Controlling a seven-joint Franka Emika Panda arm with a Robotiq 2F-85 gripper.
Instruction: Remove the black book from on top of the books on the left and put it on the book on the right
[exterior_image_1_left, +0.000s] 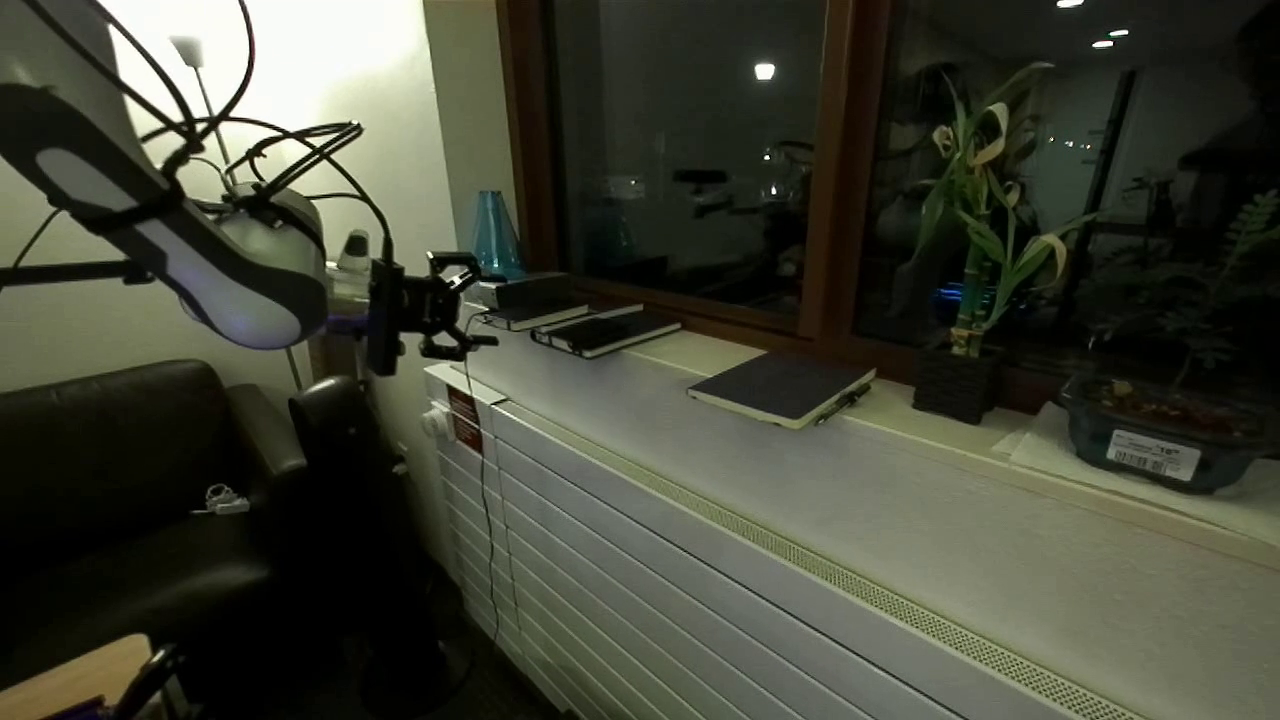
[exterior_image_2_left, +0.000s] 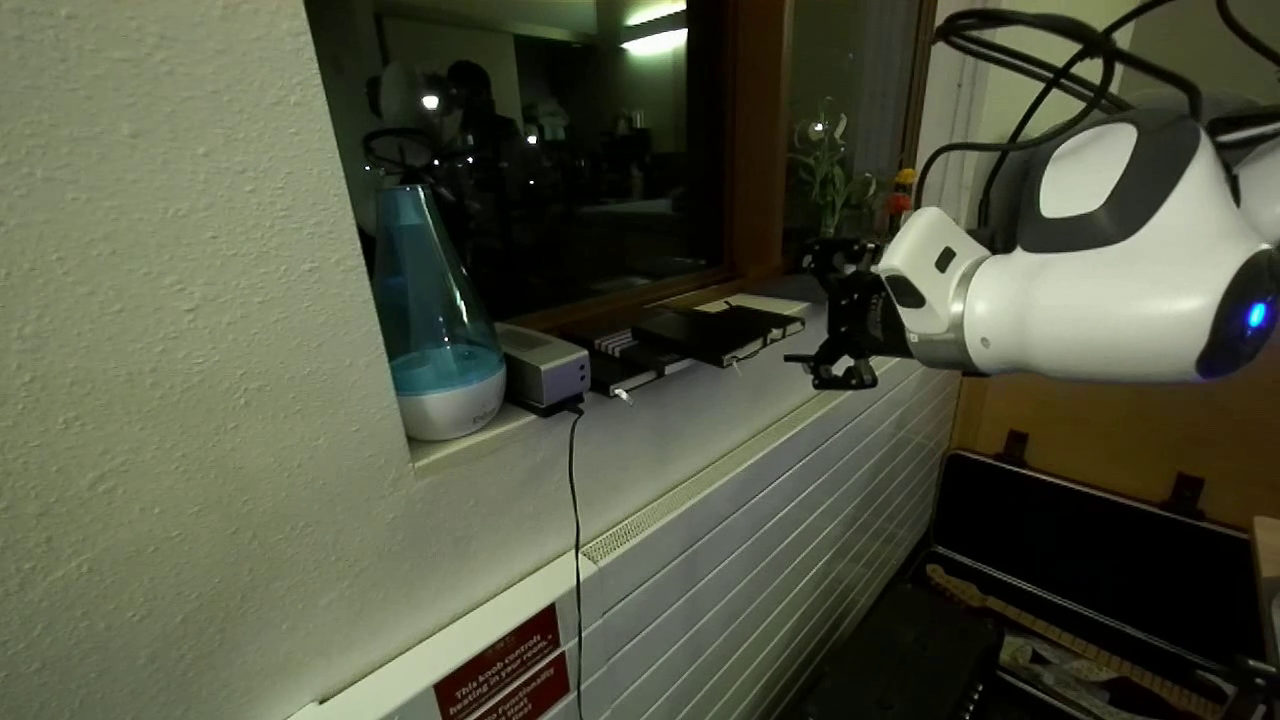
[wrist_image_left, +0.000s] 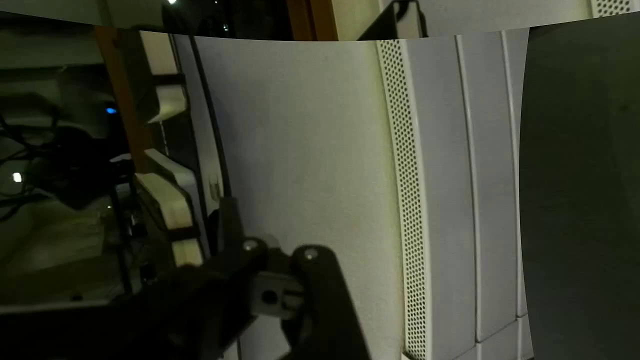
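Observation:
In an exterior view the black book (exterior_image_1_left: 607, 331) lies flat at the left end of the window sill, with pale page edges showing. Beside it the books (exterior_image_1_left: 535, 316) have dark covers; in an exterior view the black book (exterior_image_2_left: 725, 333) overlaps the books (exterior_image_2_left: 640, 362). Farther right along the sill lies the book (exterior_image_1_left: 783, 387), wide, dark-covered and pale-edged. My gripper (exterior_image_1_left: 493, 310) hangs in the air, apart from every book. Its jaws stand wide with nothing between them, as the gripper (exterior_image_2_left: 803, 307) in an exterior view also shows. The wrist view shows one finger; no book is clear there.
A blue humidifier (exterior_image_2_left: 440, 330) and a grey box (exterior_image_2_left: 545, 365) with a hanging cable stand at the sill's corner. A pen (exterior_image_1_left: 843, 404) lies beside the book on the right. Potted plants (exterior_image_1_left: 958, 385) stand beyond it. The window and the radiator (exterior_image_1_left: 640, 560) border the sill.

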